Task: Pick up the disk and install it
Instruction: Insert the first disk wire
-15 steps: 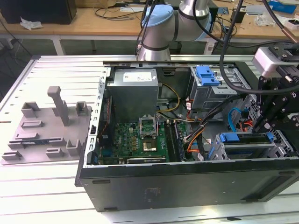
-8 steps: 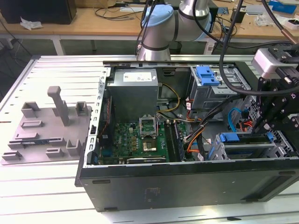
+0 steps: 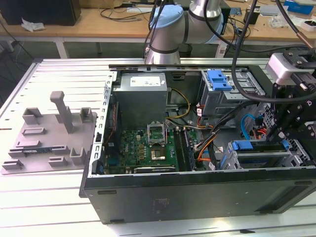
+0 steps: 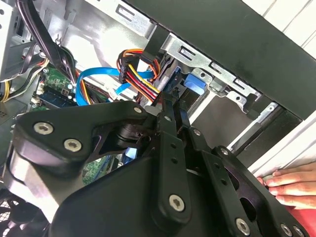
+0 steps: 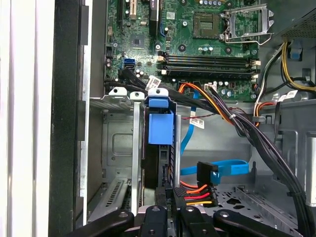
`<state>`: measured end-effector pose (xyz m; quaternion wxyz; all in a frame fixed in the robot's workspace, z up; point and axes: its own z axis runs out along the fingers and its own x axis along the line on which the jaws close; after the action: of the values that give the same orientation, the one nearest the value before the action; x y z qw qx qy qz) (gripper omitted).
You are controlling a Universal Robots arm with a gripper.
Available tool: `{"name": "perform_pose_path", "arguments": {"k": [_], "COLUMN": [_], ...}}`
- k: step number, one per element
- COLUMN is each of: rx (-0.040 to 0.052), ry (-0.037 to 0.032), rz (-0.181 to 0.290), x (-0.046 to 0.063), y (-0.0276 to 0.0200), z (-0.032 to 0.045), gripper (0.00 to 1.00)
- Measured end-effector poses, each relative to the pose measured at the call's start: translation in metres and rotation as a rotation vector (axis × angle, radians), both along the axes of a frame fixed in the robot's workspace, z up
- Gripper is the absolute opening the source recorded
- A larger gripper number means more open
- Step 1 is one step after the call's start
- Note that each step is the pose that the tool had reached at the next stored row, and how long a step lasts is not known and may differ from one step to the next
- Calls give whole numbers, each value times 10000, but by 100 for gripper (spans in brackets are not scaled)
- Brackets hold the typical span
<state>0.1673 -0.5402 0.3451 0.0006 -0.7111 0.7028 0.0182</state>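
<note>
Hand at the drive bay, disk seated on edge in the slot

Hand (image 5: 169, 210) has its fingers narrow, pinching the near edge of the disk (image 5: 159, 148); the blue carrier tab stands just beyond the fingertips inside the computer case (image 3: 197, 190). Orange-red power plug (image 5: 195, 193) sits right beside the fingers. No legible writing.

I see black gripper (image 4: 170, 116) linkage close up, fingers (image 4: 167, 129) pressed together, tips at blue carrier of disk (image 4: 193, 84) in grey bay. Orange-red-yellow cable bundle (image 4: 138, 74) and blue flat cable (image 4: 96, 79) just beside. Person's hand (image 4: 291, 180) rests on table edge.
</note>
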Motion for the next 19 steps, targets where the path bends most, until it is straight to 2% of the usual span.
{"name": "perform_pose_path", "arguments": {"k": [19], "rx": [-1], "ry": [0], "rz": [0], "x": [0], "y": [-1], "z": [-49], "gripper": [17]}}
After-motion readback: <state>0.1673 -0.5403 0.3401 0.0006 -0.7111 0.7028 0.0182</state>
